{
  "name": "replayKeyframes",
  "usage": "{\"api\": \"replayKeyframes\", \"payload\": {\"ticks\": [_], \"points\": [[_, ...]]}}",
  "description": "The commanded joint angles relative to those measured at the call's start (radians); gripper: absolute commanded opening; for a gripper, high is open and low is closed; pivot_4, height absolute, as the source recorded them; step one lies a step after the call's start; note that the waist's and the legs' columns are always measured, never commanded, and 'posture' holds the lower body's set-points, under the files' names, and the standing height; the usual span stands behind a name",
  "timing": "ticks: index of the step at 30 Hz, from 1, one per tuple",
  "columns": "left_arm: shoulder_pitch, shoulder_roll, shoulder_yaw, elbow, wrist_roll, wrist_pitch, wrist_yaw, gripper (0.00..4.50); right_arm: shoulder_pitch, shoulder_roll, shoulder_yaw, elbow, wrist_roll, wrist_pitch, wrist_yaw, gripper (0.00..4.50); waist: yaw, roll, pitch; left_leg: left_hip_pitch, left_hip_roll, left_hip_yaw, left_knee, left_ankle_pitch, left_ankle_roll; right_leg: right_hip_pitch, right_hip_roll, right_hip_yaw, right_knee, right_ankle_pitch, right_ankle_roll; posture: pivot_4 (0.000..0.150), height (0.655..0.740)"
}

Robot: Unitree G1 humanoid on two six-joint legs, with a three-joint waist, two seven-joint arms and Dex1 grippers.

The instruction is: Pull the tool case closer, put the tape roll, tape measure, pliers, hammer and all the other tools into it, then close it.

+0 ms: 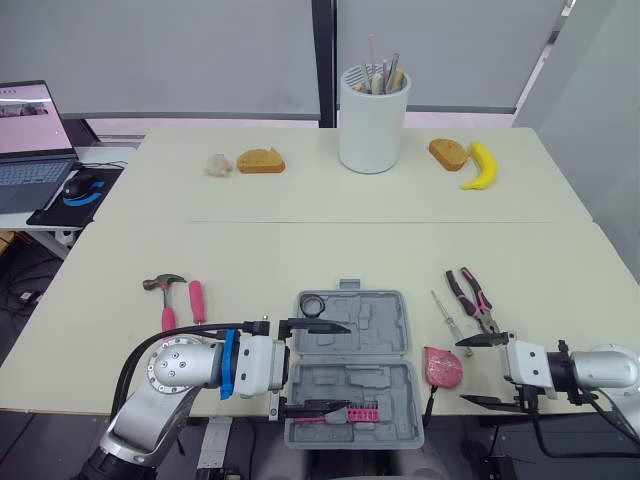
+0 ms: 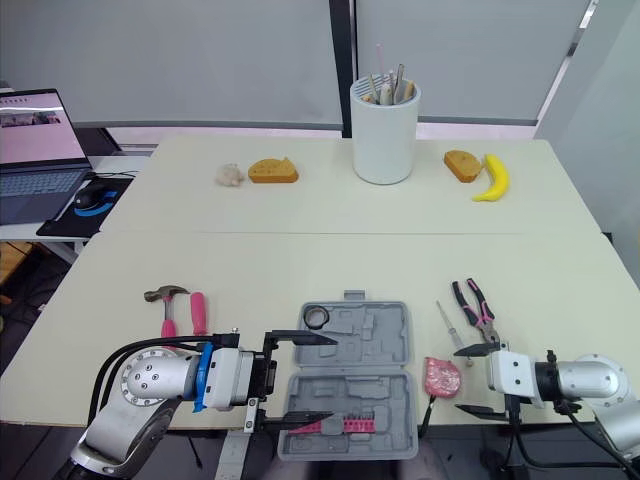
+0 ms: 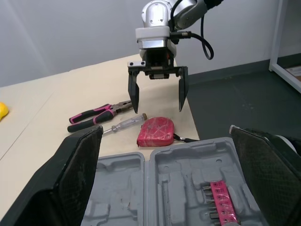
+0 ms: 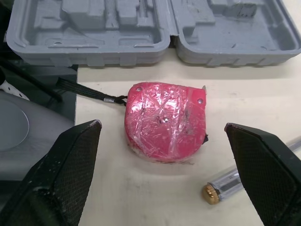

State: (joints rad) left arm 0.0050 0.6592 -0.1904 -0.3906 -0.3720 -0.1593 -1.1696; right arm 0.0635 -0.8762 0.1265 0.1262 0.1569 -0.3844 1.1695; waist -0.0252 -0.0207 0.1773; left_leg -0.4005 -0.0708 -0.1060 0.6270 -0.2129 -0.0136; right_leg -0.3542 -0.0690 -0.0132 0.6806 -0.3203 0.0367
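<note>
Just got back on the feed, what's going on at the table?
The tool case sits open at the near edge of the table with the tape roll already in it. The left gripper is open at the case's left side, holding nothing. The right gripper is open and aimed at the red tape measure, not yet gripping it. Pliers and a screwdriver lie right of the case, the hammer left.

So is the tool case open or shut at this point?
Open. The case lies flat with both grey halves showing their moulded trays, the tape roll in the far half and a pink bit strip in the near one.
</note>
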Motion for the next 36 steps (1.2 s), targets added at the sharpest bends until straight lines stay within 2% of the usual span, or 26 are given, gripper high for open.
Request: {"api": "replayKeyframes", "payload": {"ticks": [1, 9, 26, 29, 31, 36], "points": [[-0.01, 0.005, -0.001, -0.019, -0.003, -0.004, -0.005, 4.5, -0.017, 0.02, 0.005, 0.003, -0.021, 0.022, -0.018, 4.47, 0.002, 0.0, 0.0, 0.002, 0.0, 0.0, 0.0, -0.001, 0.001, 0.002, 0.0, 0.0, 0.0, 0.0, 0.0, 0.15, 0.74], [-0.025, 0.002, -0.01, -0.021, -0.001, 0.005, -0.003, 4.5, -0.031, 0.048, 0.012, -0.007, -0.035, 0.147, -0.044, 4.47, 0.009, 0.0, 0.0, 0.002, 0.0, 0.0, 0.0, -0.001, 0.001, 0.001, -0.001, 0.001, -0.001, 0.0, 0.0, 0.15, 0.74], [-0.038, -0.011, -0.017, 0.007, 0.011, -0.006, -0.004, 4.5, -0.058, 0.071, 0.033, -0.004, -0.097, 0.139, -0.063, 4.47, 0.015, 0.0, 0.0, 0.002, 0.0, 0.0, 0.0, -0.001, 0.001, 0.001, -0.001, 0.001, -0.001, 0.0, 0.0, 0.15, 0.74], [-0.035, -0.014, -0.016, 0.009, 0.015, -0.011, -0.005, 4.5, -0.06, 0.076, 0.031, -0.008, -0.092, 0.136, -0.063, 3.85, 0.016, 0.0, 0.0, 0.002, 0.0, 0.0, 0.0, -0.001, 0.001, 0.001, -0.001, 0.001, -0.001, 0.0, 0.0, 0.15, 0.74], [-0.031, -0.014, -0.015, 0.009, 0.015, -0.014, -0.006, 4.5, -0.058, 0.077, 0.028, -0.011, -0.091, 0.132, -0.065, 3.21, 0.016, 0.0, 0.0, 0.002, 0.0, 0.0, 0.0, -0.001, 0.001, 0.001, -0.001, 0.001, -0.001, 0.0, 0.0, 0.15, 0.74], [-0.017, -0.009, 0.003, 0.013, 0.011, -0.012, 0.003, 4.5, -0.048, 0.051, 0.007, -0.051, -0.073, 0.142, -0.053, 3.13, 0.017, 0.001, 0.0, 0.002, 0.0, 0.0, 0.0, -0.001, 0.001, 0.001, -0.001, 0.001, -0.001, 0.0, 0.0, 0.15, 0.74]]}}
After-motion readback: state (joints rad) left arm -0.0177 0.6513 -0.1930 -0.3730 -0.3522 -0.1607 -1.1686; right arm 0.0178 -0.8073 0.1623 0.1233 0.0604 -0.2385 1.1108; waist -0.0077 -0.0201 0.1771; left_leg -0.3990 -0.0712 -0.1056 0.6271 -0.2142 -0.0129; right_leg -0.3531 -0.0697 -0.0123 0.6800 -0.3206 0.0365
